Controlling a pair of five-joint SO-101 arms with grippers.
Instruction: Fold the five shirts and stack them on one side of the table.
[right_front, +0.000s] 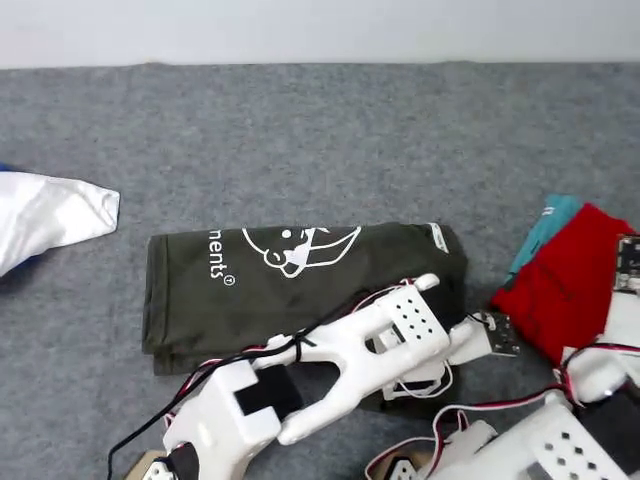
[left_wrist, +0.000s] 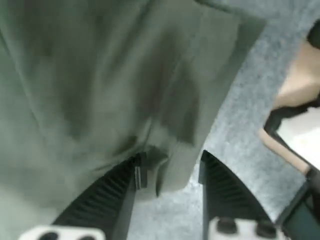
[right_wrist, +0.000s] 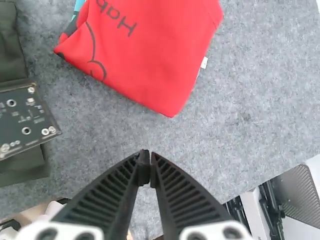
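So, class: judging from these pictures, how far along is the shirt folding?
Done: the red shirt lies folded on the teal shirt. In hand: the left gripper is open at the edge of the part-folded dark green shirt. Left: the white shirt looks unfolded, apart.

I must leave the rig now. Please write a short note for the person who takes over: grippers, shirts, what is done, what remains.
Left gripper: open, fingers either side of the dark green shirt's edge, mid-table.
Right gripper: shut, empty, above bare table near the red shirt.
Done: red shirt lies folded on the teal shirt, right side.
To do: finish folding the green shirt and stack it; then the white shirt at the left edge.
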